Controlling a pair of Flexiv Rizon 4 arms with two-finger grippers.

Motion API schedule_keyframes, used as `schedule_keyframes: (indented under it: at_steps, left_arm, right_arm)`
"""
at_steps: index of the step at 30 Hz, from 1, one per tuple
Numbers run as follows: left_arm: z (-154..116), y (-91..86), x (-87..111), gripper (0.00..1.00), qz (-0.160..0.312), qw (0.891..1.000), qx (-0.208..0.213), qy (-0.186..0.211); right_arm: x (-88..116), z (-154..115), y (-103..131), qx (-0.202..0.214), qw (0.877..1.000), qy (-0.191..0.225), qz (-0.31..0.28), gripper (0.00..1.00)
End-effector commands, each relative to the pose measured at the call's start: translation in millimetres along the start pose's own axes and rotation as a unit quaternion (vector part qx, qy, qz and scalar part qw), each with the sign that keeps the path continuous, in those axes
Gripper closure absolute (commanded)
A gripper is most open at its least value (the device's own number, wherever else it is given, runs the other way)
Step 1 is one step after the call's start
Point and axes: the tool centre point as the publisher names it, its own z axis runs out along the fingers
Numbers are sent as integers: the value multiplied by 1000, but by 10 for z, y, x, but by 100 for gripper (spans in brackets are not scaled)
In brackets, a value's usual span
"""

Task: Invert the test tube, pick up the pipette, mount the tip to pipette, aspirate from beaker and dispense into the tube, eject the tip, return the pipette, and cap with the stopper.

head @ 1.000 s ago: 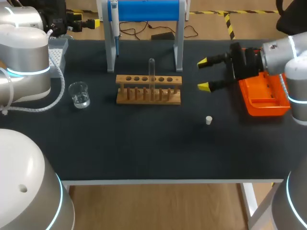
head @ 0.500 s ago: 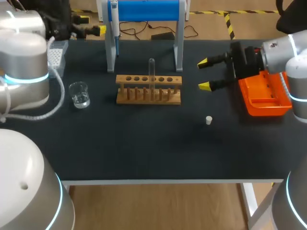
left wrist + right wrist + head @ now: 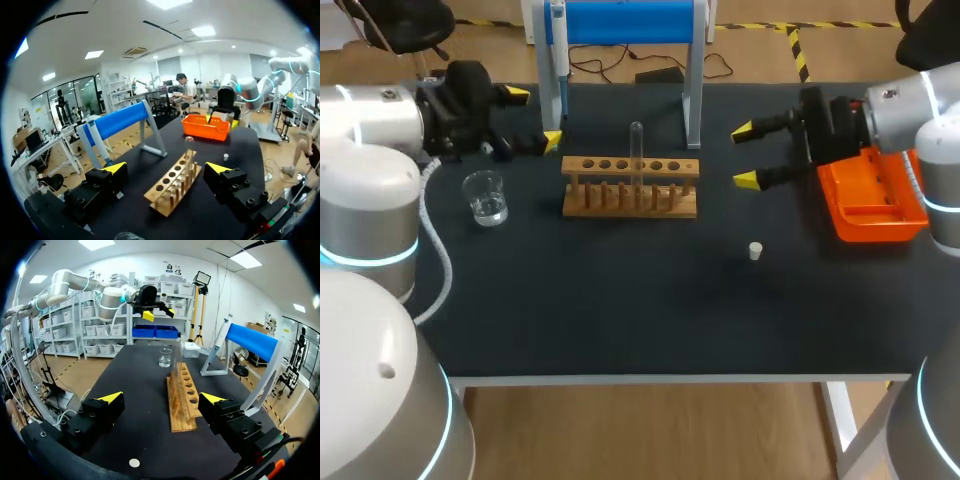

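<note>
Found test tube (image 3: 636, 150) upside down in wooden rack (image 3: 630, 187), pipette (image 3: 558, 45) hung on blue stand (image 3: 625, 22), stopper (image 3: 755, 250) loose on tabletop (image 3: 640, 300). Saw jaws of left arm (image 3: 380, 120) and right arm (image 3: 910, 110) open, gripping nothing. Judged pipetting, ejecting and capping all undone.

Left hand (image 3: 534, 118) now nearer rack (image 3: 631, 187).

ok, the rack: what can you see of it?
The rack looks like light wood: a top bar with a row of round holes, a base with a row of pegs. It stands flat on the black table, just in front of the blue stand. One clear tube stands upside down in it; nothing else touches it.
</note>
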Motion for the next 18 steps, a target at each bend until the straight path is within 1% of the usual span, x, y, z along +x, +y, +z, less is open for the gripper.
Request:
schedule_keyframes:
  at_steps: [1,13,14,18]
  left_arm:
    - [-22,-40,52,0,-1,1000,-15,-2]
    - [-22,-40,52,0,-1,1000,-15,-2]
    - [32,-32,43,0,12,1000,-9,7]
    - [162,40,63,0,39,999,-7,37]
  right_arm:
    - [-4,-10,2,1,1000,2,0,0]
    - [-4,-10,2,1,1000,2,0,0]
    - [-4,-10,2,1,1000,2,0,0]
    - [-4,-10,2,1,1000,2,0,0]
